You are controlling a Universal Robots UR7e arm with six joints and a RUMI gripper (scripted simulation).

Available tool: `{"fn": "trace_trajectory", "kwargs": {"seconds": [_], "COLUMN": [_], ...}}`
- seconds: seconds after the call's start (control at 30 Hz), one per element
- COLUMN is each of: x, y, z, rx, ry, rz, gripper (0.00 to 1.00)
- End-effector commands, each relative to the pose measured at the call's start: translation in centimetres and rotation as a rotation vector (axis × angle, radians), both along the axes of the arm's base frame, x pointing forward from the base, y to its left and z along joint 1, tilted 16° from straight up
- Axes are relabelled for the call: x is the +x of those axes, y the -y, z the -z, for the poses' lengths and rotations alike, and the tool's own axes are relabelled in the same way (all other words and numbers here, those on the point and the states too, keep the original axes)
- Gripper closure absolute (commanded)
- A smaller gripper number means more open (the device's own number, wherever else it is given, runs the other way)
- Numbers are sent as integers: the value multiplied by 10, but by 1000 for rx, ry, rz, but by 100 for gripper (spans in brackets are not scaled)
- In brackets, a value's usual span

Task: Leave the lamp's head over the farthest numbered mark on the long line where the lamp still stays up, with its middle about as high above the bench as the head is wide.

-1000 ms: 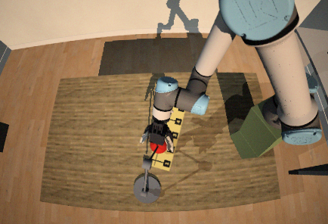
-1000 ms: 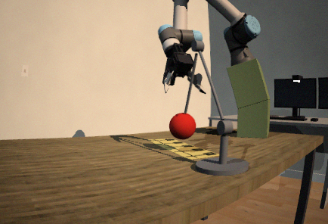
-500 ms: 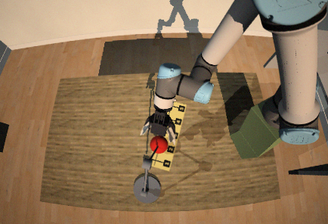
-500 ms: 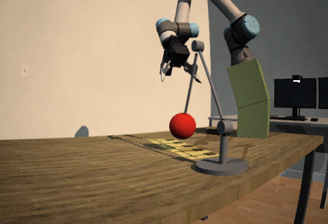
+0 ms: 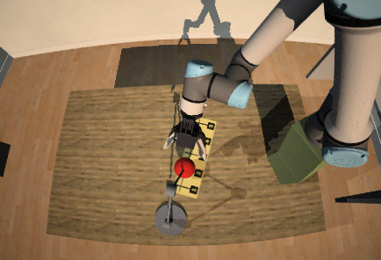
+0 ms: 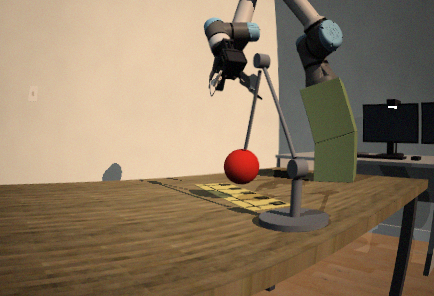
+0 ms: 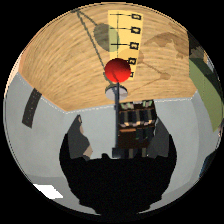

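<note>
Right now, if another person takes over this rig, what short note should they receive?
Tool: open, holding nothing, high up beside the lamp's upper rod.
Lamp: base at the strip's near end; red head hangs free above the yellow numbered strip, over its near marks, apparently around the second.
Done: nothing can be confirmed; the lamp stands unheld.
Left: try marks farther along, find the last where it stays up, check head height.
</note>
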State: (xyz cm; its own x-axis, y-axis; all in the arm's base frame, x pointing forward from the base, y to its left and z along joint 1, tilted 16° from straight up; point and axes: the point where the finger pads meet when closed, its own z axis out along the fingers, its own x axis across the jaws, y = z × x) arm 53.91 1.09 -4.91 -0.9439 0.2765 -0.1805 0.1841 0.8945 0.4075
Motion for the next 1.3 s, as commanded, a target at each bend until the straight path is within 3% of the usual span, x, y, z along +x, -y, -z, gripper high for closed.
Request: {"fn": "trace_trajectory", "kwargs": {"seconds": [0.0, 0.3, 1.27], "x": [-2, -5, -4], "y": [3, 6, 5], "z": [-8, -17, -14], "rx": [0, 0, 0], "ry": [1, 1, 1], "rz": [-1, 0, 0], "gripper": [0, 0, 0]}}
